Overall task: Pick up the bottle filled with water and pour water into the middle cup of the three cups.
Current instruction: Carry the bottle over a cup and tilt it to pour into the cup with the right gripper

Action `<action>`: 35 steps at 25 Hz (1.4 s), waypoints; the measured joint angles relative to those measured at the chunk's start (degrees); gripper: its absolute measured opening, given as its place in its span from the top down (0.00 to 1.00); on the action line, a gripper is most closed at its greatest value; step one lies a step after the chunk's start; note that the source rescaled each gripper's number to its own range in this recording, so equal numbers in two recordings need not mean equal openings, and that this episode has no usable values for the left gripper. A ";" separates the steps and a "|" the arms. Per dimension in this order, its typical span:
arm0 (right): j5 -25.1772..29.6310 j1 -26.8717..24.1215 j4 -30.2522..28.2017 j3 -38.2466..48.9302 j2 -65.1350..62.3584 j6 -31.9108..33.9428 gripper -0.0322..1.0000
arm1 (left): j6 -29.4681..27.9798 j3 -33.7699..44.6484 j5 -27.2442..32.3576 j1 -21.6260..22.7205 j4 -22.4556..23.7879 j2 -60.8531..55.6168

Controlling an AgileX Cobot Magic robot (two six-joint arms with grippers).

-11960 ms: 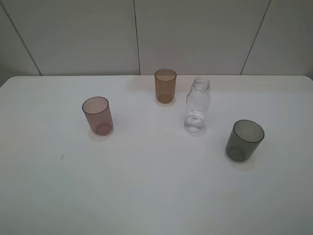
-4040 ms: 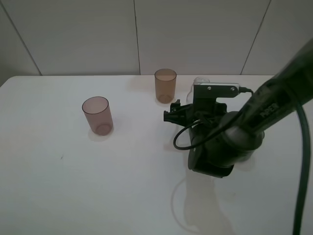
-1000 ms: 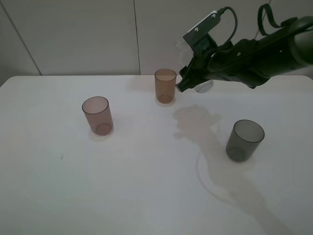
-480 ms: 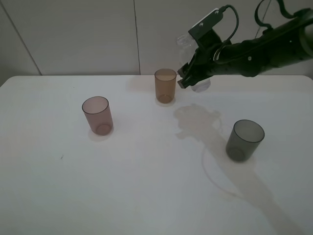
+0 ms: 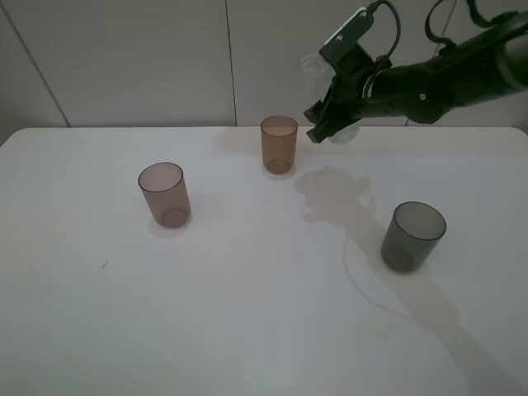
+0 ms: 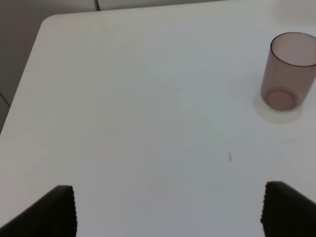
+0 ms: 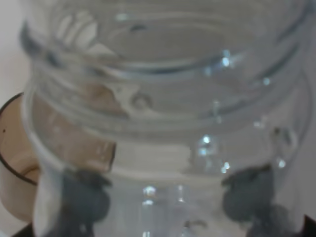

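Observation:
My right gripper (image 5: 328, 115) is shut on the clear bottle (image 5: 313, 66) and holds it tilted in the air, just right of and above the amber-brown middle cup (image 5: 279, 144). The bottle's open neck points up and to the left. In the right wrist view the bottle (image 7: 163, 98) fills the picture between the dark fingers (image 7: 86, 200), and the amber cup (image 7: 15, 163) shows behind it. The mauve-pink cup (image 5: 163, 194) stands at the left and the dark grey cup (image 5: 412, 237) at the right. My left gripper (image 6: 168, 217) is open and empty, well apart from the pink cup (image 6: 289, 74).
The white table (image 5: 247, 313) has a rounded far-left corner (image 6: 49, 22) with a drop beyond it. A panelled wall (image 5: 124, 58) stands behind the table. The right arm (image 5: 462, 74) reaches in from the upper right, over the table's far edge.
My right gripper has lifted the bottle a little higher and slightly to the right, keeping it beside the amber cup. The cups have not moved.

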 joint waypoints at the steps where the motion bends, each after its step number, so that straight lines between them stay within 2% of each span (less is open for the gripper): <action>1: 0.01 -0.22 -2.38 -0.45 0.38 0.41 0.97 | 0.00 0.00 0.00 0.00 0.00 0.00; 4: 2.15 -0.42 -9.81 -2.91 1.65 4.89 0.97 | 0.00 0.00 0.00 0.00 0.00 0.00; 10: 10.41 -0.42 -27.29 -7.69 3.87 21.83 0.97 | 0.00 0.00 0.00 0.00 0.00 0.00; 15: 14.31 0.32 -42.46 -8.12 3.99 33.61 0.97 | 0.00 0.00 0.00 0.00 0.00 0.00; 19: 16.67 2.33 -51.78 -8.90 4.54 41.28 0.97 | 0.00 0.00 0.00 0.00 0.00 0.00; 22: 21.06 4.12 -58.02 -10.77 5.76 46.39 0.97 | 0.00 0.00 0.00 0.00 0.00 0.00; 27: 27.42 6.67 -65.22 -13.40 7.18 52.70 0.97 | 0.00 0.00 0.00 0.00 0.00 0.00; 35: 30.25 8.37 -71.80 -13.46 7.45 53.51 0.97 | 0.00 0.00 0.00 0.00 0.00 0.00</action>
